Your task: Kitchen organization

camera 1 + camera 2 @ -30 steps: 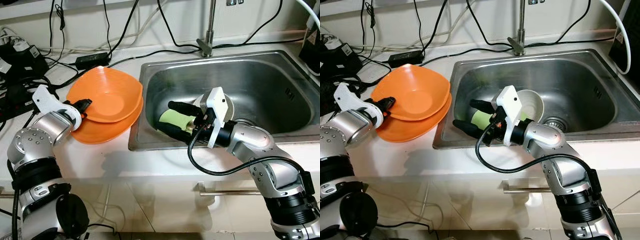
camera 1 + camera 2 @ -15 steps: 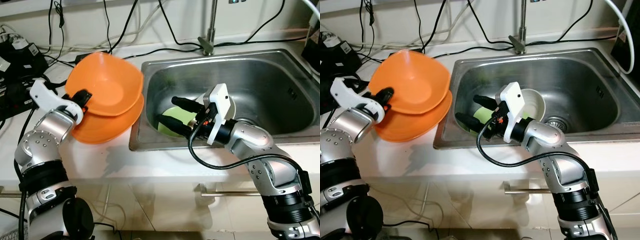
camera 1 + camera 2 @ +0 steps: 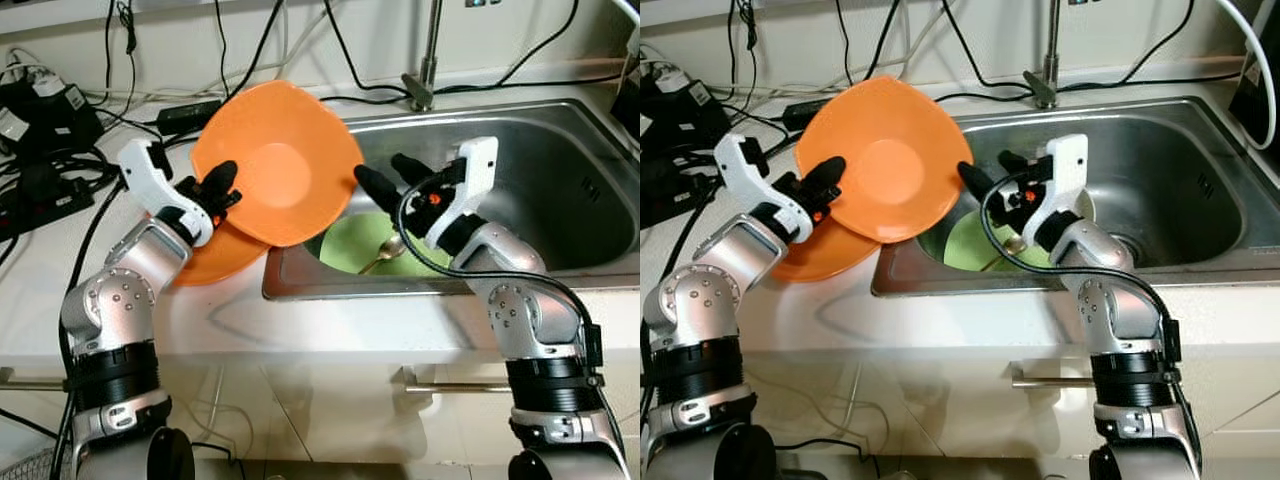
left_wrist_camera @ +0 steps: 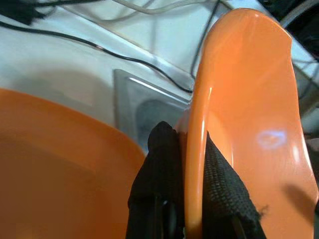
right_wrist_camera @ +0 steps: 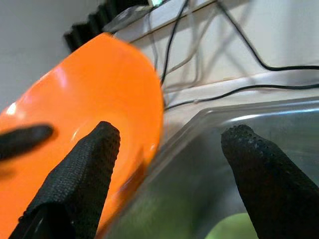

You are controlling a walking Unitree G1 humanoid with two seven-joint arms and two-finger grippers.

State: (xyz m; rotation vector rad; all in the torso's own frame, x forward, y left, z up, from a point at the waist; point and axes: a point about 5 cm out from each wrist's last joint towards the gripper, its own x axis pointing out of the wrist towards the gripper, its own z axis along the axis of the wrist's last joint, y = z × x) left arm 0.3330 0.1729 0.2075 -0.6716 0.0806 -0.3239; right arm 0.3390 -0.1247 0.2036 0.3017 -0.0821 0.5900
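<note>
Left end effector (image 3: 215, 190) pinching the rim of the upper orange plate (image 3: 280, 160), fingers (image 4: 219, 189) pressed on either side of the edge (wrist view confirms it, rim sandwiched tight). Plate tilted up at a slant, leaning over the left rim of the sink (image 3: 560, 130). Second orange plate (image 3: 215, 262) flat on the counter (image 3: 330, 325) underneath, mostly hidden by the raised one and the arm.

Right end effector (image 3: 392, 178) spread wide, empty, raised over the sink just beside the tilted plate's right edge; touching or not, hard to say. Down in the basin, a green plate (image 3: 365, 245) with a spoon (image 3: 385, 255) lying on it, both partly covered by the right arm. Tap (image 3: 425, 70) cut off at the top. Tangle of black cables (image 3: 60, 150) on the counter's far left, blurred in the wrist views.
</note>
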